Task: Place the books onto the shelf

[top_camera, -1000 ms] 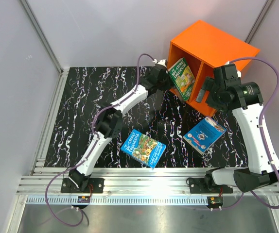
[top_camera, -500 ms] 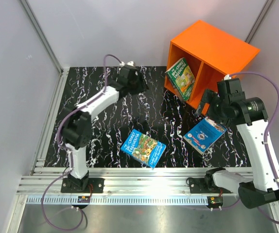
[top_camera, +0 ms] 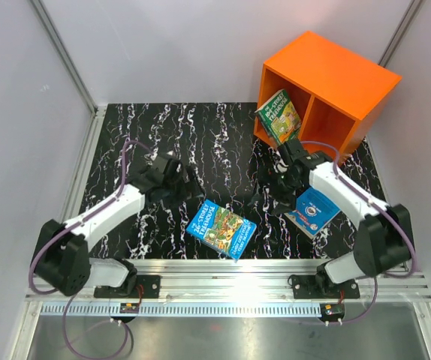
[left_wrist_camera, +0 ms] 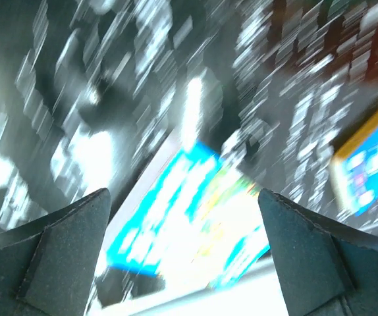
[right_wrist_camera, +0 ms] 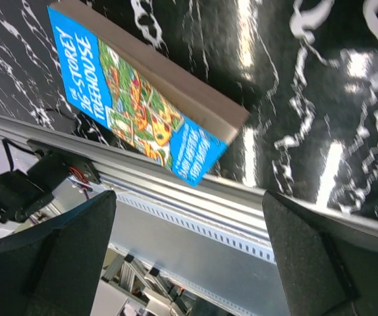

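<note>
Pale grey walls [top_camera: 163,45] close in a black table [top_camera: 163,131] veined with white. A ribbed aluminium rail [top_camera: 223,289] runs along its 6 o'clock edge, where both arm bases are bolted.

The biggest thing on the table is the orange shelf [top_camera: 336,71], standing at the 1 o'clock corner. It is turned so that its open face looks toward 7 o'clock, and a divider splits it into two tall compartments.

The right arm [top_camera: 343,191] rises from its base at 5 o'clock and folds at an elbow near the right edge. It then reaches back toward the middle, with the forearm crossing over one corner of a book. The left arm [top_camera: 103,214] lies low, with its elbow out at 8 o'clock and its forearm stretched toward the centre.

Three books show:
- **Green book** [top_camera: 279,116]: it leans tilted in the shelf's left compartment, cover facing out.
- **Blue Treehouse book** [top_camera: 221,229]: it lies flat and cover up at 6 o'clock, near the rail and between the two arms' ends.
- **Second blue book** [top_camera: 314,212]: it lies flat at 4 o'clock, apart from the Treehouse book and partly under the right forearm.

The right gripper [right_wrist_camera: 189,194] sits at 2 o'clock from the Treehouse book. Its fingers [right_wrist_camera: 314,263] are spread wide with nothing between them, and the Treehouse book and the rail lie beyond.

The left gripper [left_wrist_camera: 184,197] sits at 10 o'clock from the same book. Its wrist view is smeared, but the fingers [left_wrist_camera: 64,257] clearly stand wide apart and hold nothing. Beyond them is a blurred blue cover, and a yellow-edged blue one lies off at 3 o'clock.
</note>
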You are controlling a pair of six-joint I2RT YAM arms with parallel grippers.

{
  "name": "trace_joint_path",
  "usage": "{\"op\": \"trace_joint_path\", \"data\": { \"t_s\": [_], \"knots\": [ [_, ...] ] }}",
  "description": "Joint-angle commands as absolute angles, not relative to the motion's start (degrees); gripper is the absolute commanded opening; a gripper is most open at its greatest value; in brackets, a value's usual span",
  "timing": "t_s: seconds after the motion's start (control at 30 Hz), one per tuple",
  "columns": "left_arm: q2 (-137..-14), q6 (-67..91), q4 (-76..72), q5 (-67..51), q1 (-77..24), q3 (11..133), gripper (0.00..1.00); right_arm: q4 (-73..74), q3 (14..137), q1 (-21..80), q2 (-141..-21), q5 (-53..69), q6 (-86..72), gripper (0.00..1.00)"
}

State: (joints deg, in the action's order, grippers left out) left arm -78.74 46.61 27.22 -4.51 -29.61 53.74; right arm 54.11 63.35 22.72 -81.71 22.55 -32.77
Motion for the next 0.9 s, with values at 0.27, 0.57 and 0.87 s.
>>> {"op": "trace_joint_path", "data": {
  "t_s": [0.27, 0.57, 0.87],
  "knots": [
    [-59.0, 62.2, 25.5, -6.8, -37.9, 33.4, 0.99, 38.1, 65.3, 25.0, -102.6, 29.6, -28.5, 1.00],
    [-69.4, 67.1, 11.4, -7.6, -44.1, 27.4, 0.99, 28.7, 56.7, 31.0, -104.8, 31.2, -33.9, 1.00],
    [-87.9, 65.6, 5.7, -9.8, -45.3, 35.6, 0.98, 23.6, 49.8, 35.2, -104.3, 34.2, -37.4, 0.71]
  ]
}}
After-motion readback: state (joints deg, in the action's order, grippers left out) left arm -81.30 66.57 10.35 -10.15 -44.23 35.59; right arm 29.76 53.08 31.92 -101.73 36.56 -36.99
